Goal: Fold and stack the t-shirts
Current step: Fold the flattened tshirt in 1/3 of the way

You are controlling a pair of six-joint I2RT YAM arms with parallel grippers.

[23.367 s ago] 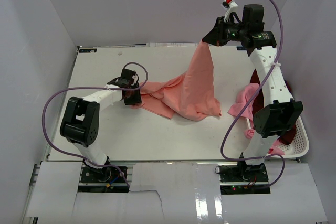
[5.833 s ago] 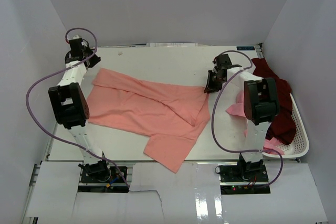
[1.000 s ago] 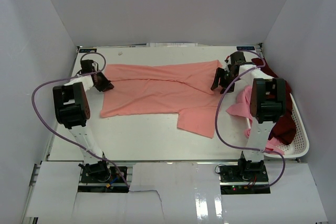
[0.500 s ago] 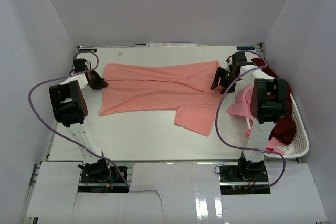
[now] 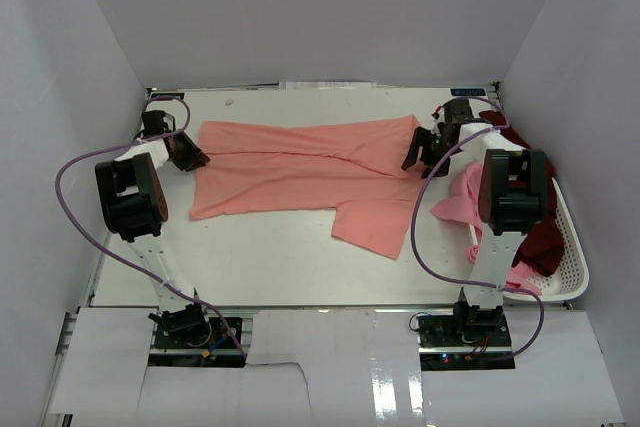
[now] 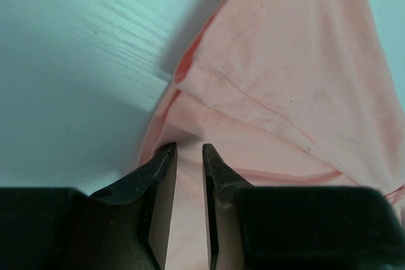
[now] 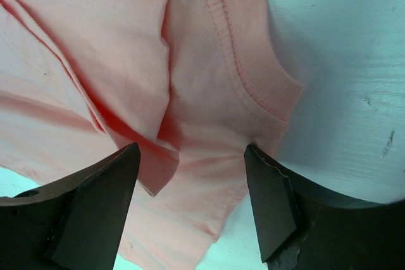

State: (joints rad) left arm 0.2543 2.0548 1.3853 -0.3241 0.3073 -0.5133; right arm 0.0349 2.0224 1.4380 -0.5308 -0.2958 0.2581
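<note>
Right end effector (image 7: 192, 148) opened wider, salmon t-shirt (image 5: 300, 162) collar between its jaws

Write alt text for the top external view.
A salmon-pink t-shirt lies spread across the table, the left tool at its left end, the right tool at its right end. A white basket at right holds a maroon shirt and a lighter pink shirt.

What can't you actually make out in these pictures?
- Top view: the right arm hides much of the maroon t-shirt and the basket.
- Left wrist view: the part of the salmon t-shirt beneath the left gripper; its own fingers cover it.
</note>
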